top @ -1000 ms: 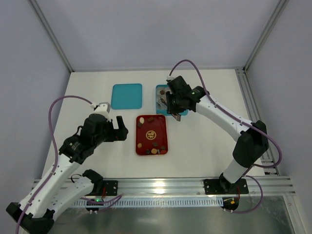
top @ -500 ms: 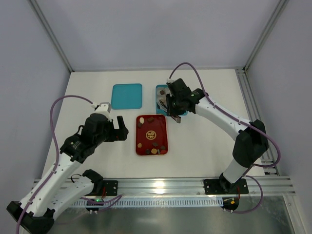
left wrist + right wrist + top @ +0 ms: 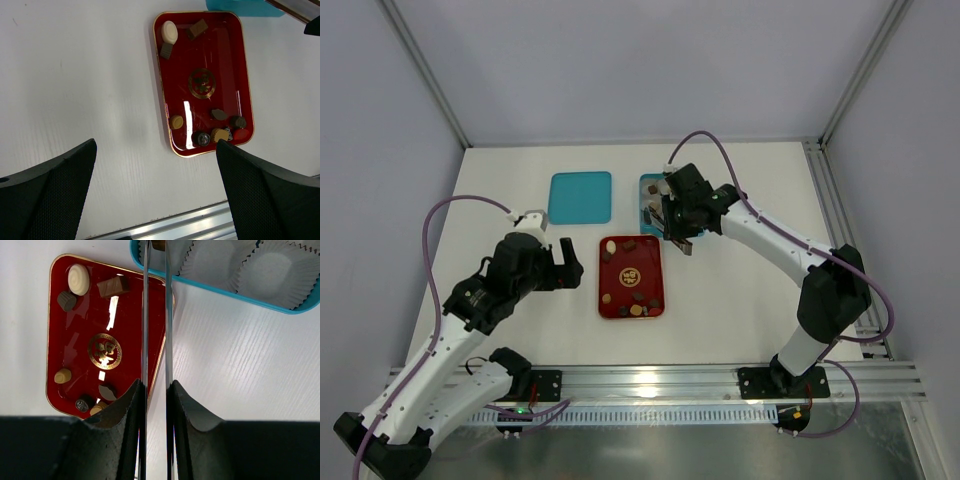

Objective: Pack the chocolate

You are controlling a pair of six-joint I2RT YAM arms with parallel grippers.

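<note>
Right fingers pinch a brown chocolate over the blue box toward the bench's far edge; left fingers spread wide.

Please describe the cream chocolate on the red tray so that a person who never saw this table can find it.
Find the red tray in the middle of the white table. Look at its far left corner. The cream chocolate there is the only whitish, round piece; its two neighbours are brown.
</note>
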